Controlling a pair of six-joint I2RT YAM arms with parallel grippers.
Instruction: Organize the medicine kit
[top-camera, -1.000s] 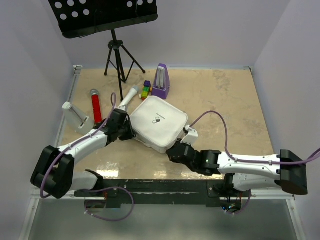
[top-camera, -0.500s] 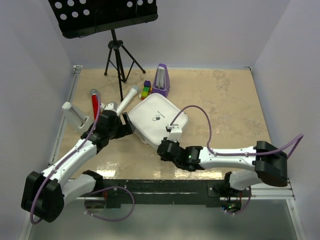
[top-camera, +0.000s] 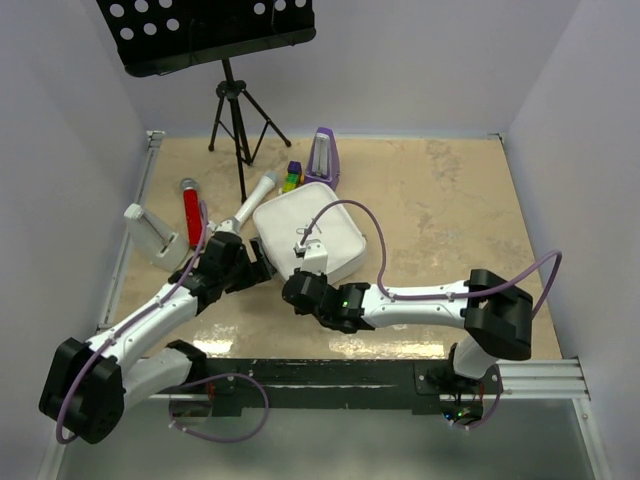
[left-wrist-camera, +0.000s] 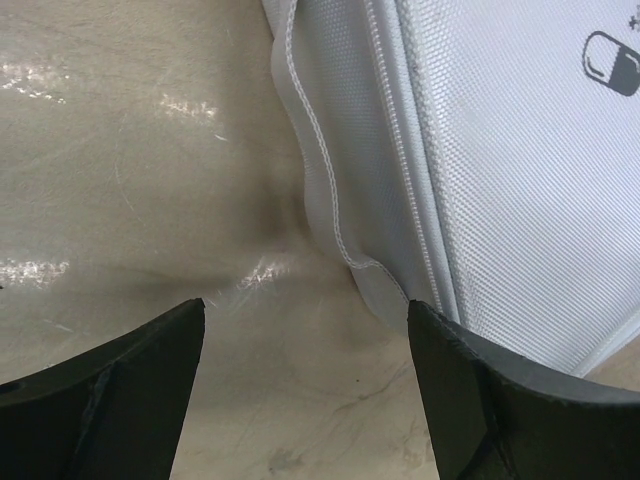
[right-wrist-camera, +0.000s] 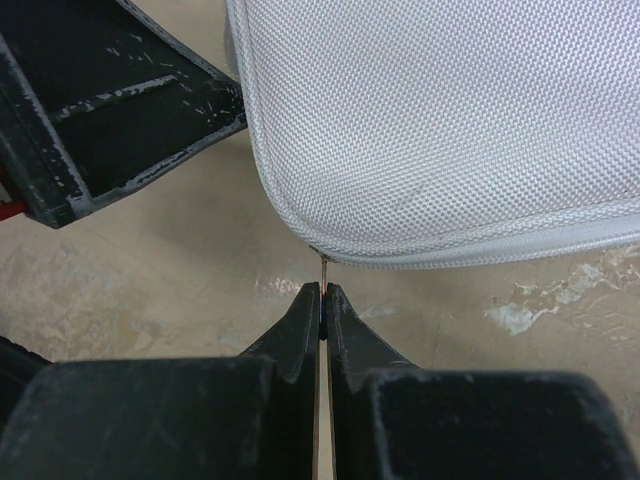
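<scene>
Now, leftmost, my left pincer stands spread and empty over the beige marbled tabletop. The white woven-fabric rounded-square medicine kit lies just beside it at two o'clock, zipped edge running from twelve to five. My right pincer is pressed together on the thin metal zip pull at the kit's near corner, dead ahead at twelve. It is nearer, so I judge the pull follows that zip line.

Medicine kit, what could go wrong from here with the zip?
The right pincer grips only the thin zip pull at its very tips, so it may slip out. The left pincer stands open beside the kit, not holding it, so a tug might drag the kit instead of unzipping.
</scene>
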